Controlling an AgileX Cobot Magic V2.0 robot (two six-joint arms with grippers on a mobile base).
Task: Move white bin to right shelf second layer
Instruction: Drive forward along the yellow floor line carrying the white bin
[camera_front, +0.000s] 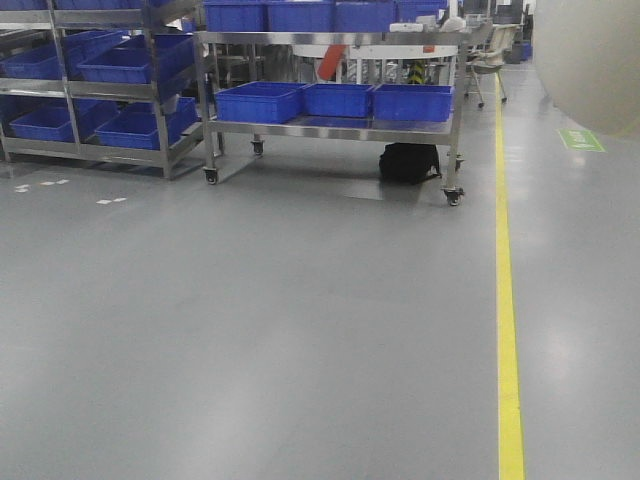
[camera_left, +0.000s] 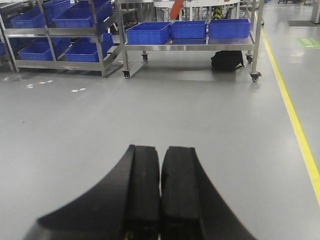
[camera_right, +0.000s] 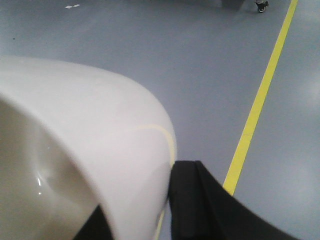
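Note:
The white bin (camera_right: 100, 130) fills the left of the right wrist view, glossy and cream, held above the grey floor. My right gripper (camera_right: 142, 200) is shut on its wall: one black finger (camera_right: 192, 200) presses the outside, the other shows only partly inside the bin. The bin's rounded side (camera_front: 590, 55) also shows at the top right of the front view. My left gripper (camera_left: 161, 150) is shut with nothing between its pads and hangs over bare floor. The right shelf second layer is out of view.
A wheeled steel cart (camera_front: 335, 128) with blue crates (camera_front: 258, 101) stands ahead, a black bag (camera_front: 409, 162) beneath it. A steel rack (camera_front: 90, 90) of blue crates stands at the far left. A yellow floor line (camera_front: 507, 300) runs along the right.

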